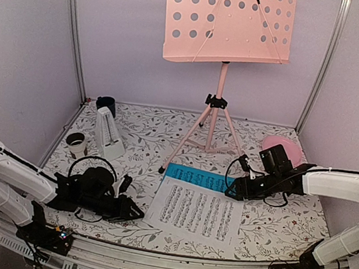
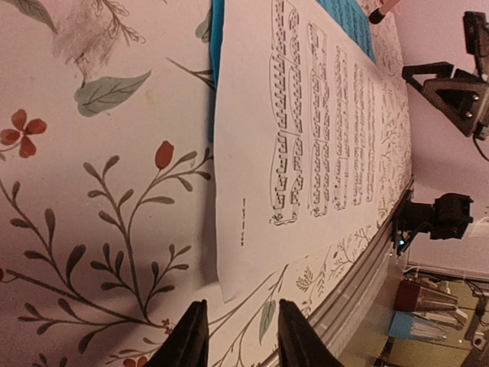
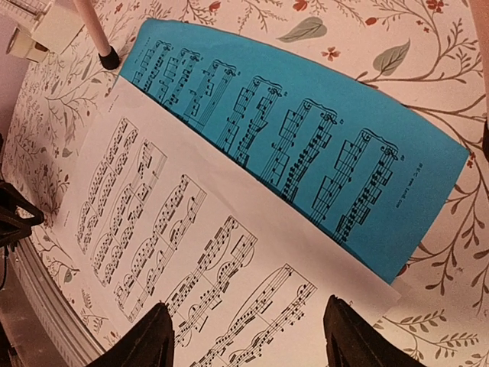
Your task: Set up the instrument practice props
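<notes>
The pink music stand (image 1: 227, 22) stands at the back centre on its tripod. The white sheet (image 1: 198, 209) lies flat on the table, overlapping the bright blue sheet (image 1: 190, 175) behind it. The white metronome (image 1: 108, 136) stands at the left. My left gripper (image 1: 134, 212) is open and empty, low at the white sheet's near left corner (image 2: 229, 283). My right gripper (image 1: 233, 192) is open and empty, just above the white sheet's right edge (image 3: 229, 252), with the blue sheet (image 3: 306, 145) beyond.
A dark blue cup (image 1: 107, 105) sits in the back left corner and a small white cup (image 1: 76, 143) by the metronome. A pink plate (image 1: 283, 149) lies behind my right arm. The stand's tripod foot (image 1: 162, 169) touches the blue sheet's far corner.
</notes>
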Controlling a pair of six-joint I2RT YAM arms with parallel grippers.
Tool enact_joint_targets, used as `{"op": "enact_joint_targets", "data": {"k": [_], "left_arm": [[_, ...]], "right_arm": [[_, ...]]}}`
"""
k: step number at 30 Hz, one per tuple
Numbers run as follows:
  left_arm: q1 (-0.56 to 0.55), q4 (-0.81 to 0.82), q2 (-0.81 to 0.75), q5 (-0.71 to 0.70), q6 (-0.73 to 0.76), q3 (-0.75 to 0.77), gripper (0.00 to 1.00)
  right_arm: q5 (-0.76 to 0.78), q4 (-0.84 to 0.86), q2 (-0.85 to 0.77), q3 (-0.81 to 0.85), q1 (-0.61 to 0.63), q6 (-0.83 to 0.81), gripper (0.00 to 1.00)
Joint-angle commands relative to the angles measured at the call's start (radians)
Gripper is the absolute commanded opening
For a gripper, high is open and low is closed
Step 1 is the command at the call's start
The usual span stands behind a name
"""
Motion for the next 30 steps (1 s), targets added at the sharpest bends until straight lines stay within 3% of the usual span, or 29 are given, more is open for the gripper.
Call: {"op": "enact_joint_targets", "data": {"k": [1, 5, 19, 23, 26, 30], "left_arm": [[-0.024, 0.068, 0.050, 0.012, -0.015, -0.013, 0.33], [-0.026, 0.118, 0.118, 0.023, -0.014, 0.011, 0.30], [-0.037, 0.216, 0.261, 0.020, -0.011, 0.075, 0.24], [-0.036, 0.205, 0.288, 0.011, 0.014, 0.098, 0.11], [-0.041, 0.103, 0.268, -0.006, 0.093, 0.144, 0.00], [-0.086, -0.140, 0.158, -0.109, 0.332, 0.255, 0.00]], "right_arm": [[0.009, 0.044, 0.040, 0.014, -0.004, 0.001, 0.65], [-0.030, 0.072, 0.081, -0.002, -0.004, 0.002, 0.60], [-0.099, 0.147, 0.132, -0.066, 0.009, 0.020, 0.54], [-0.120, 0.151, 0.121, -0.070, 0.014, 0.024, 0.54], [-0.123, 0.149, 0.071, -0.070, 0.014, 0.019, 0.57], [-0.123, 0.150, -0.031, -0.054, 0.013, -0.013, 0.68]]}}
